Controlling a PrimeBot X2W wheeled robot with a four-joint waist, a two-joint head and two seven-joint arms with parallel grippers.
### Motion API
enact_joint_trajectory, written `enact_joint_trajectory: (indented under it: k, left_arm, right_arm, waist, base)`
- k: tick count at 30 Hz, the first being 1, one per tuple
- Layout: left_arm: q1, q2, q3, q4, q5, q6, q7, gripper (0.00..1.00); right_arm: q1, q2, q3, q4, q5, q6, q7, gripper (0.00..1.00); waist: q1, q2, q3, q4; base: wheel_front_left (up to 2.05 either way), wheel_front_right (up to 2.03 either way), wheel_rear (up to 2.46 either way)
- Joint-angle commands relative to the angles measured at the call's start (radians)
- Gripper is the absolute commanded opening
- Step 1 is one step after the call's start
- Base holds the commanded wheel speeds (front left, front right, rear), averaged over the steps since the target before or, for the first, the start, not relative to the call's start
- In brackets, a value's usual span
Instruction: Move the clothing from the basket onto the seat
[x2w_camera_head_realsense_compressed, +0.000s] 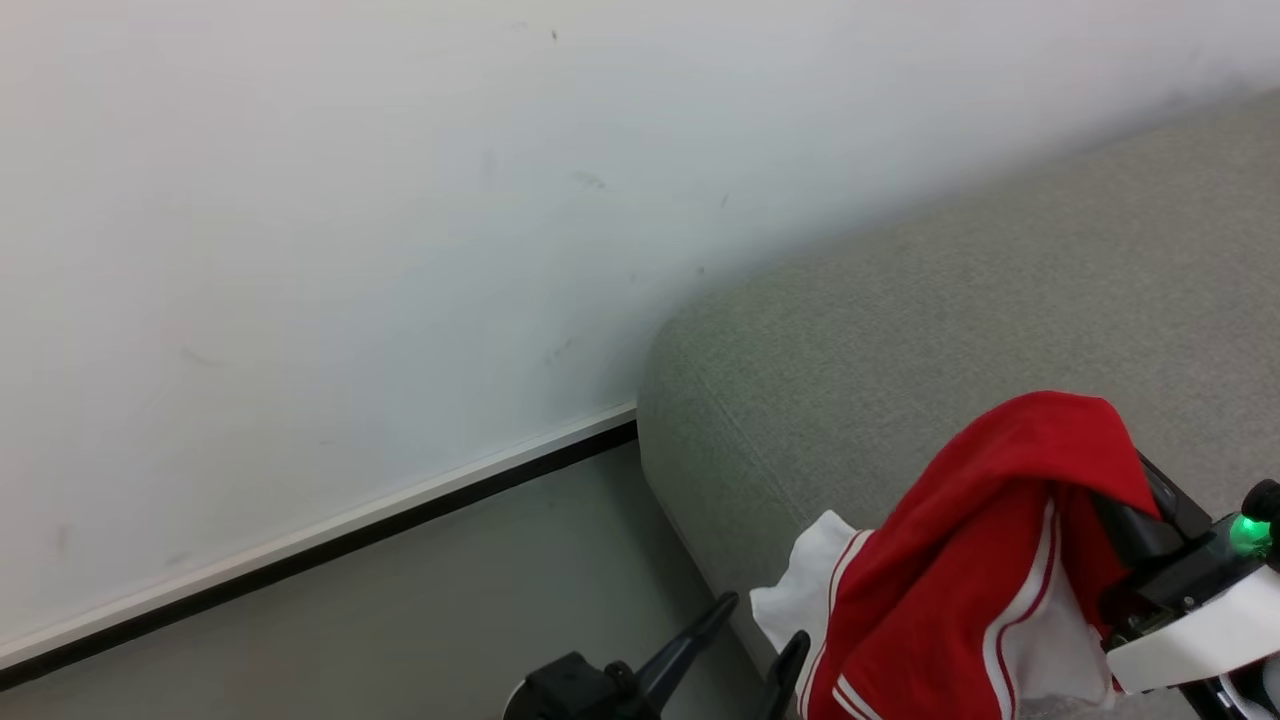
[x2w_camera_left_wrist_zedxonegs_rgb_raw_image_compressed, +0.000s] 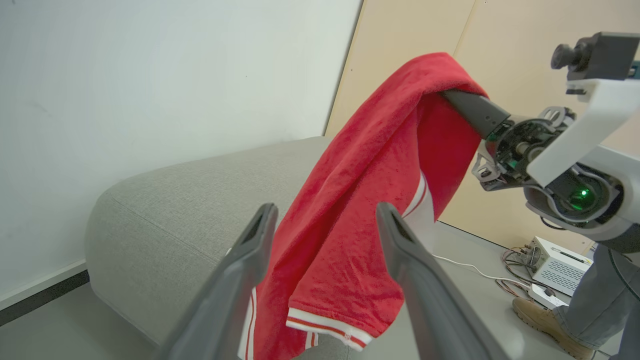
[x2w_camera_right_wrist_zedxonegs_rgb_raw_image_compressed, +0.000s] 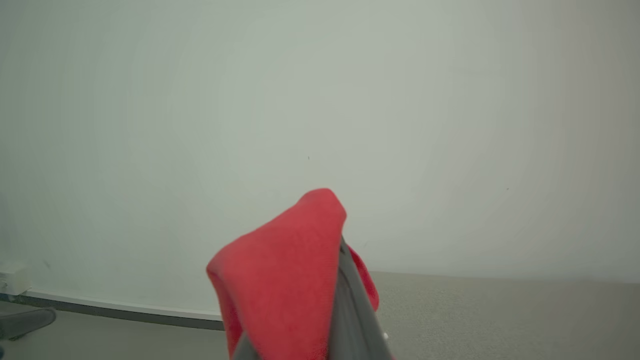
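Note:
The clothing (x2w_camera_head_realsense_compressed: 990, 520) is a red garment with white striped trim and a white cloth part, and it hangs draped over my right gripper (x2w_camera_left_wrist_zedxonegs_rgb_raw_image_compressed: 452, 97), which is shut on it. It dangles above the rounded end of the light-grey seat (x2w_camera_head_realsense_compressed: 900, 300). In the right wrist view the red cloth (x2w_camera_right_wrist_zedxonegs_rgb_raw_image_compressed: 285, 270) covers the fingertips, with one grey finger (x2w_camera_right_wrist_zedxonegs_rgb_raw_image_compressed: 350, 305) showing. My left gripper (x2w_camera_head_realsense_compressed: 762, 620) is open just below and left of the hanging hem, holding nothing. The left wrist view shows the garment (x2w_camera_left_wrist_zedxonegs_rgb_raw_image_compressed: 360, 200) beyond its spread fingers. The basket is out of view.
A white wall with a dark baseboard (x2w_camera_head_realsense_compressed: 330, 540) runs behind the seat, with grey floor (x2w_camera_head_realsense_compressed: 450, 620) to its left. Beyond the seat's end are a beige panel (x2w_camera_left_wrist_zedxonegs_rgb_raw_image_compressed: 500, 50), a white box with cables (x2w_camera_left_wrist_zedxonegs_rgb_raw_image_compressed: 555, 265), and a person's leg and boot (x2w_camera_left_wrist_zedxonegs_rgb_raw_image_compressed: 545, 320).

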Motion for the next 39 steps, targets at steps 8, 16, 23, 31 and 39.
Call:
enact_joint_trajectory:
  k: [8,16,23,31,39]
  left_arm:
    - [-0.012,-0.009,-0.018,0.019,0.016,0.005,-0.011,1.0]
    - [-0.089,0.012,-0.024,0.012,0.054,0.009,0.018,1.0]
    - [-0.223,0.045,0.006,-0.021,0.107,0.017,0.051,1.0]
    - [-0.351,0.06,0.057,-0.056,0.143,0.047,0.045,1.0]
    - [-0.397,0.058,0.077,-0.068,0.158,0.064,0.026,1.0]
  right_arm:
    - [0.084,0.013,-0.13,-0.055,-0.032,0.001,0.025,0.0]
    - [0.015,0.117,-0.271,-0.012,-0.067,0.001,0.038,0.0]
    - [-0.266,0.179,-0.381,0.115,-0.109,0.001,0.056,0.0]
    - [-0.713,0.129,-0.511,0.336,-0.121,0.001,0.106,0.0]
    - [-0.983,0.038,-0.58,0.521,-0.196,0.001,0.146,0.0]
  waist:
    - [0.0,-0.0001,0.035,-0.034]
    - [0.0,-0.0001,0.187,0.035]
    - [0.0,-0.0001,0.411,0.133]
    - [0.0,-0.0001,0.633,0.231]
    - [0.0,-0.0001,0.74,0.292]
  base:
    - [0.0,0.0,0.0]
    - [0.0,0.0,0.0]
    - [0.0,0.0,0.0]
    - [0.0,0.0,0.0]
    - [0.0,0.0,0.0]
